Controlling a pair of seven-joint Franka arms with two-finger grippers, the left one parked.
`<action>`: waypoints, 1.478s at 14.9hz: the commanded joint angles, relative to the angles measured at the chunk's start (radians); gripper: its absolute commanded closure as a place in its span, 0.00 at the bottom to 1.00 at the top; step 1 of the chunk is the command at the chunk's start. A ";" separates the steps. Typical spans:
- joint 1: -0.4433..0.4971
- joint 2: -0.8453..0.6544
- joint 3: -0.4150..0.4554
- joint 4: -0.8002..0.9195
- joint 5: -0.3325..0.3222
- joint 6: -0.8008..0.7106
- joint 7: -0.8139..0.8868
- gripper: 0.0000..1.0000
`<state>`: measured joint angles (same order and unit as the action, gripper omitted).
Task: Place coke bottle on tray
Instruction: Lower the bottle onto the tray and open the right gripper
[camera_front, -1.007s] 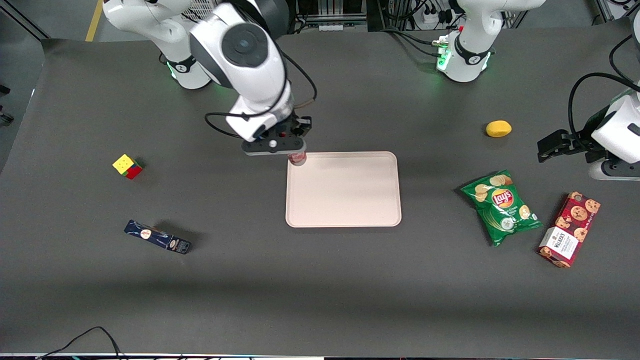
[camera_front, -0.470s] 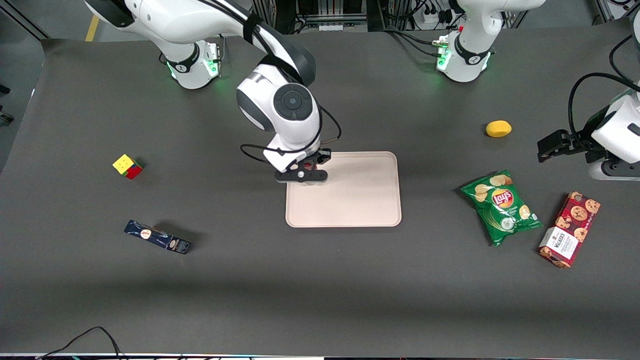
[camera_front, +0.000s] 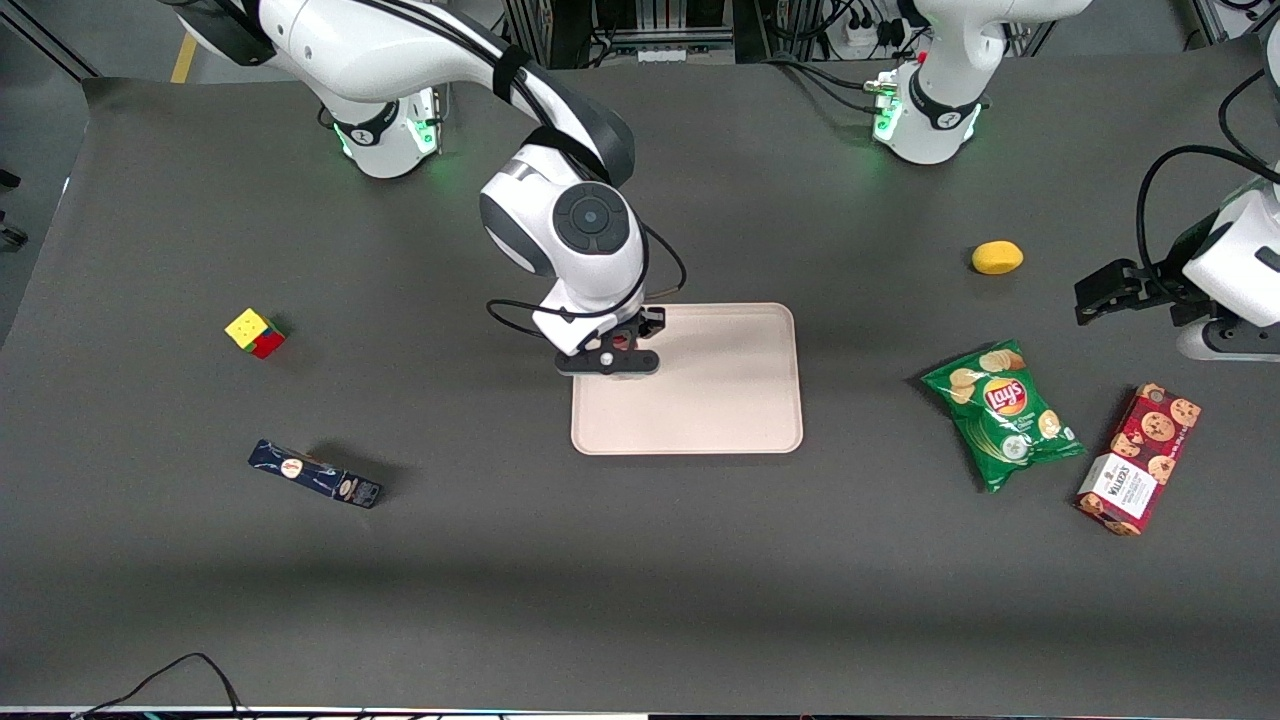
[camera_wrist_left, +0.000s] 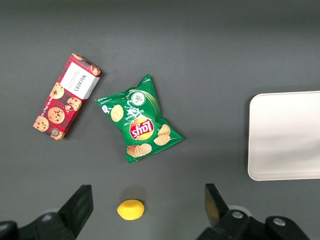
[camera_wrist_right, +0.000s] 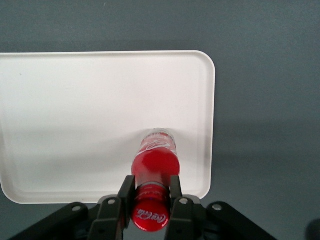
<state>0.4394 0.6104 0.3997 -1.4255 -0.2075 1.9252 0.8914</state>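
The hand (camera_wrist_right: 149, 194) grips the coke bottle (camera_wrist_right: 154, 167) by its neck. The bottle stands upright on the tray (camera_front: 720, 400), near the tray's edge toward the working arm's end.

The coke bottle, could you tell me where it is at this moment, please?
The coke bottle stands upright in the gripper, whose fingers are shut on its neck, over the tray near the tray's edge toward the working arm's end.
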 joint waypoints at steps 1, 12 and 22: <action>-0.002 0.017 0.008 0.008 -0.029 0.032 0.032 0.84; -0.014 0.005 0.007 0.008 -0.020 0.032 0.034 0.00; -0.222 -0.338 -0.050 -0.110 0.103 -0.077 -0.192 0.00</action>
<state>0.2467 0.4276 0.3935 -1.4121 -0.1498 1.8572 0.7901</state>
